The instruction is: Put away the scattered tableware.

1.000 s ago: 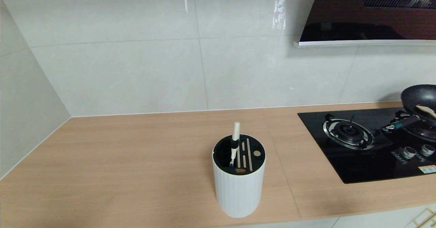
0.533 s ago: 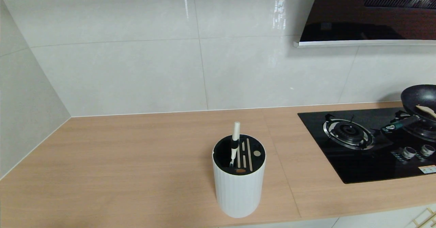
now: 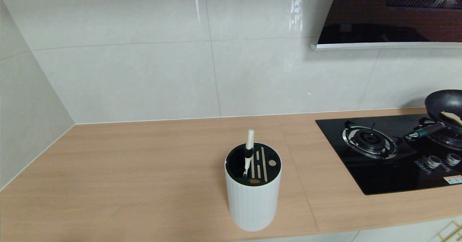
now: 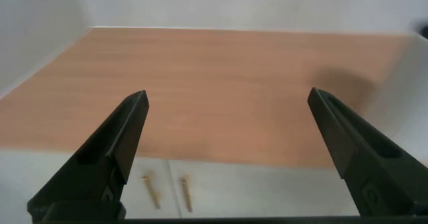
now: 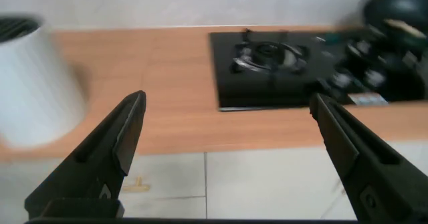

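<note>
Utensil (image 3: 249, 138) is stood upright in the holder (image 3: 252, 202), judged at 10 o'clock from the right tool (image 5: 228, 98); that and the left tool (image 4: 227, 95) are spread wide, empty.

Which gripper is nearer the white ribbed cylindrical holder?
Right, probably: right gripper has the white ribbed holder close beside it; left gripper faces wooden countertop farther off.
</note>
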Robot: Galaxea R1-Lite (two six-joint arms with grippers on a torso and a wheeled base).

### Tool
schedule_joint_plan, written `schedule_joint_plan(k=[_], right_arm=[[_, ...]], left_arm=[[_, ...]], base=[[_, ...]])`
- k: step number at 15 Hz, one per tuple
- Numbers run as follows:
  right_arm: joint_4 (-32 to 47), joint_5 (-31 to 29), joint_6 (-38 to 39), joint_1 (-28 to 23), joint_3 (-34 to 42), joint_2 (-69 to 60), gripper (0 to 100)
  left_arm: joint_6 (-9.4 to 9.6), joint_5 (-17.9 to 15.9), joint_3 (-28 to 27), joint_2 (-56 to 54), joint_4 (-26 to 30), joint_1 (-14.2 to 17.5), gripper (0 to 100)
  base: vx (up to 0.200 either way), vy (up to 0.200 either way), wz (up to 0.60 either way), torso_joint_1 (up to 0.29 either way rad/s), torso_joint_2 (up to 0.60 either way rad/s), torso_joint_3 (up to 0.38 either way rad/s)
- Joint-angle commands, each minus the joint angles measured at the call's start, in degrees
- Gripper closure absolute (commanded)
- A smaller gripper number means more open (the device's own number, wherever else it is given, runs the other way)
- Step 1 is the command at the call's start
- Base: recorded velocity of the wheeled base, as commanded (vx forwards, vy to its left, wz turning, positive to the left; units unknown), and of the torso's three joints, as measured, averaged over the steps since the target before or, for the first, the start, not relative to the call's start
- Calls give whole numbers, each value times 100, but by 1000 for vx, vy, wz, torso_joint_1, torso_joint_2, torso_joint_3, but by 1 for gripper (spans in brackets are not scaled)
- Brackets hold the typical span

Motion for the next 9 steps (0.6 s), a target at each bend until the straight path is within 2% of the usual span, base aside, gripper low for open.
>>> schedule_joint_plan(k=[1, 2, 5, 6, 8, 9], right_arm=[[1, 32, -66, 0, 9, 9, 0], [1, 59, -83, 0, 9, 9, 0], [62, -20, -92, 0, 0, 9, 0], [62, -389, -22, 0, 9, 9, 0], [229, -671, 593, 0, 9, 9, 0], [247, -662, 576, 0, 9, 9, 0]], left_arm=[[-41, 4, 5, 10, -9, -1, 0], [-172, 13, 5, 10, -18, -1, 0], [-181, 4, 5, 10, -27, -1, 0], [-181, 4, 5, 10, -27, -1, 0], [-181, 4, 5, 10, -27, -1, 0], [-181, 4, 5, 10, -27, -1, 0]], base=[[0, 0, 0, 0, 0, 0], [0, 0, 0, 0, 0, 0], [0, 0, 0, 0, 0, 0], [0, 0, 0, 0, 0, 0], [0, 0, 0, 0, 0, 0], [0, 0, 0, 0, 0, 0]])
